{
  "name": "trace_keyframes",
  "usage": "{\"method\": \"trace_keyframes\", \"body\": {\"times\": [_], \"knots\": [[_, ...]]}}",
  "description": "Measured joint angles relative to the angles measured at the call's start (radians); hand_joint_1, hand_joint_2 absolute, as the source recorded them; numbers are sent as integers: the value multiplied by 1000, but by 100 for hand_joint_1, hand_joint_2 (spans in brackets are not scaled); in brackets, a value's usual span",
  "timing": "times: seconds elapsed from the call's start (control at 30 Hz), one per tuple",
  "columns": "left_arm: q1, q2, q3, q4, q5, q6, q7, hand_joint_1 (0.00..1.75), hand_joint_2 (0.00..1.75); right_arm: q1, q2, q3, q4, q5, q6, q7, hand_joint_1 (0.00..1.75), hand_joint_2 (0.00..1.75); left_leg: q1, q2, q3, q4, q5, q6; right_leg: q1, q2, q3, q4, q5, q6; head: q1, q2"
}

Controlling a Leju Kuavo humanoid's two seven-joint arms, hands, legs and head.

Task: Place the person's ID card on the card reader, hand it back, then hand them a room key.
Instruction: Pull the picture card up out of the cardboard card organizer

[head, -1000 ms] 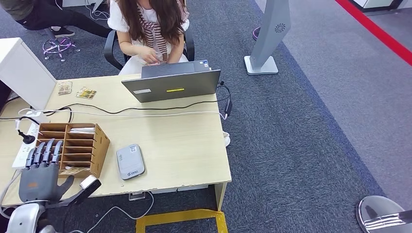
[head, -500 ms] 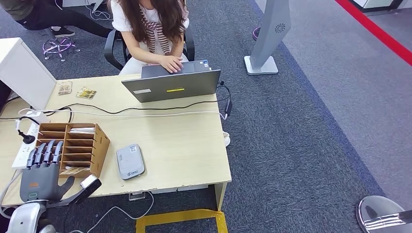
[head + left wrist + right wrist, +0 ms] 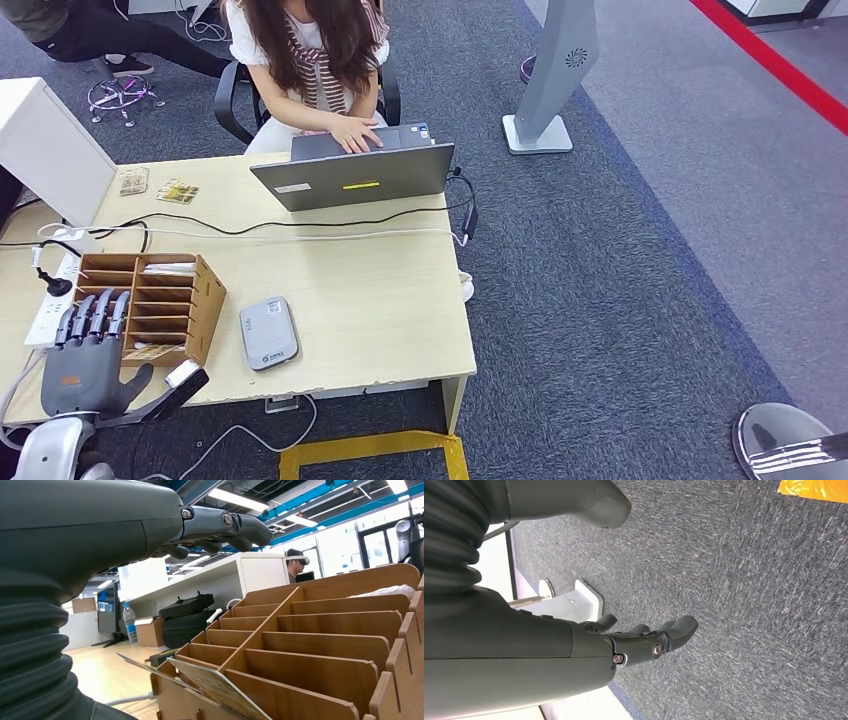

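The grey card reader [image 3: 268, 332] lies flat near the desk's front edge. Left of it stands a wooden slotted organizer [image 3: 152, 303] with a printed card [image 3: 150, 352] in its nearest slot. My left hand [image 3: 86, 352] hovers at the organizer's left front corner with its fingers spread, holding nothing. From the left wrist, the fingers [image 3: 220, 526] reach above the organizer [image 3: 320, 645] and the card [image 3: 215, 687]. My right hand [image 3: 644, 641] hangs over the carpet, fingers extended and holding nothing. Two small cards [image 3: 133, 180] [image 3: 177, 191] lie at the desk's far left.
A person [image 3: 310, 50] sits behind the desk with a hand on an open grey laptop [image 3: 355, 175]. Cables [image 3: 250, 232] cross the middle of the desk. A white power strip [image 3: 48, 312] lies by my left hand. A white box [image 3: 45, 140] stands far left.
The person's hand has moved from their lap onto the laptop keyboard. My left hand has barely shifted beside the organizer.
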Motion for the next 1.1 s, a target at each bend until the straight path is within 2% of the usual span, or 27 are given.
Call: {"method": "trace_keyframes", "body": {"times": [0.07,0.8,1.1], "knots": [[0,0,2,2,1,1,0,173,175,0,0,0,0,1,0,-1,0,175,0,0,0,0,0,0,0,0,0,0,0,0,0,0],[-12,0,12,15,63,-132,-4,175,175,0,0,0,0,8,2,-11,0,175,0,0,0,0,0,0,0,0,0,0,0,0,0,0],[-15,0,13,15,72,-140,-2,175,175,0,0,0,0,8,2,-12,0,175,0,0,0,0,0,0,0,0,0,0,0,0,0,0]]}}
